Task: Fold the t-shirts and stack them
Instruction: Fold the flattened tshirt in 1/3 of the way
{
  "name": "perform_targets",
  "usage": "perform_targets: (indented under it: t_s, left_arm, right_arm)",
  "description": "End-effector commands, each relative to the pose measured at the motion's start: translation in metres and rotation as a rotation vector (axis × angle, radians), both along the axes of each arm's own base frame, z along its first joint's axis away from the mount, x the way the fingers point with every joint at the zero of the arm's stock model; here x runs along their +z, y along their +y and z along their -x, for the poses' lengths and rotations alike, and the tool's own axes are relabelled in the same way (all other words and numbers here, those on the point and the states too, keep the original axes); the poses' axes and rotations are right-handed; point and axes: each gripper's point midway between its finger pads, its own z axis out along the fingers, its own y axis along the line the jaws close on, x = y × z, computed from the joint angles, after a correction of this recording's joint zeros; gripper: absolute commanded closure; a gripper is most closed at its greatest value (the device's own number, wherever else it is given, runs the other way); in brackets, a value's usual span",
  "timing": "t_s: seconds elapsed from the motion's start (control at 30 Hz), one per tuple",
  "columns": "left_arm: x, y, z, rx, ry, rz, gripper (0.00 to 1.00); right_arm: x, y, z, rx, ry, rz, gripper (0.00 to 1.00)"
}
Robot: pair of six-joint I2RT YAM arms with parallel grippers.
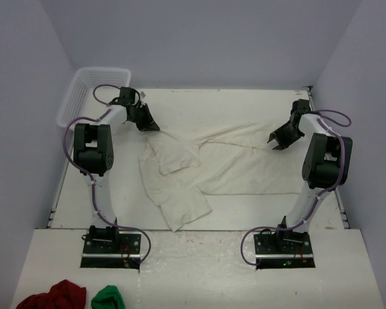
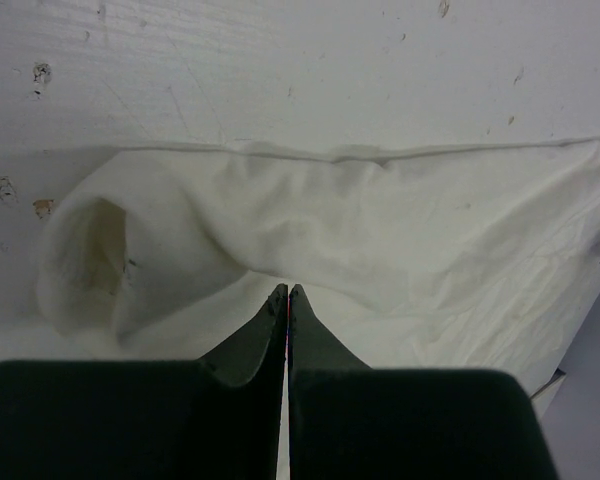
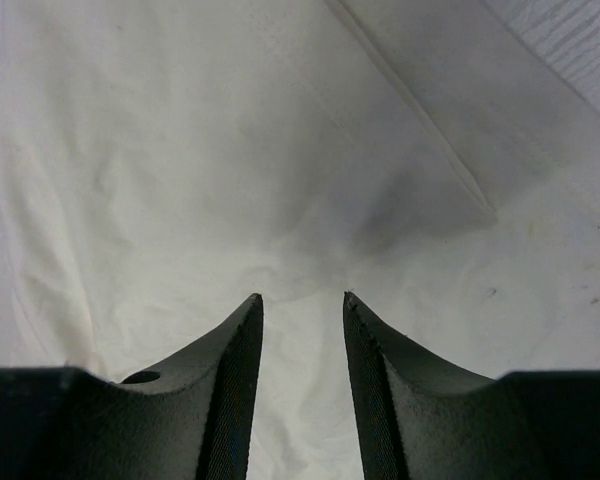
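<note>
The off-white t-shirts (image 1: 244, 170) lie in the middle of the table (image 1: 244, 103), between the two arms. The left end effector (image 1: 151, 125) sits at the far left corner of the cloth. The right end effector (image 1: 275, 143) sits at the far right edge. I think they stand wide apart like this so the top edge can be pulled flat and straight before a fold.

The left end effector is clenched tight, with its two tips pressed together right at the cloth. It may be pinching the edge, but I cannot tell for sure. Its wrist camera shows a raised, curled fold of cloth to the left of the tips. The right end effector is released. Its two tips stand apart above the cloth with nothing between them.

The cloth is soft, plain and a bit wrinkly. The right part is spread out wide and quite flat. The left part is bunched, with a flap folded over and a piece reaching toward the near edge. I cannot tell if this is one shirt or two. Nothing is folded neatly or stacked yet.
</note>
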Motion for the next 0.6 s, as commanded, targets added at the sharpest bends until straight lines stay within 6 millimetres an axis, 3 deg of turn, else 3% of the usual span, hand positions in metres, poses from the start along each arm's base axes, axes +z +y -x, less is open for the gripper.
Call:
perform_targets:
  t_s: [0.0, 0.33, 0.43, 0.57]
  left_arm:
    - [0.034, -0.007, 0.002, -0.01, -0.05, 0.024, 1.0]
    - [0.03, -0.009, 0.006, -0.019, -0.038, 0.025, 1.0]
    - [0.029, -0.01, 0.005, -0.019, -0.038, 0.027, 1.0]
    - [0.03, -0.01, 0.005, -0.019, -0.037, 0.033, 1.0]
  right_arm:
    - [-0.003, -0.003, 0.001, -0.063, 0.039, 0.002, 0.6]
    - [0.012, -0.023, 0.01, -0.215, 0.023, 0.067, 0.61]
    - [0.003, -0.031, 0.014, -0.215, 0.092, 0.101, 0.61]
    - [-0.011, -0.029, 0.016, -0.209, 0.163, 0.08, 0.62]
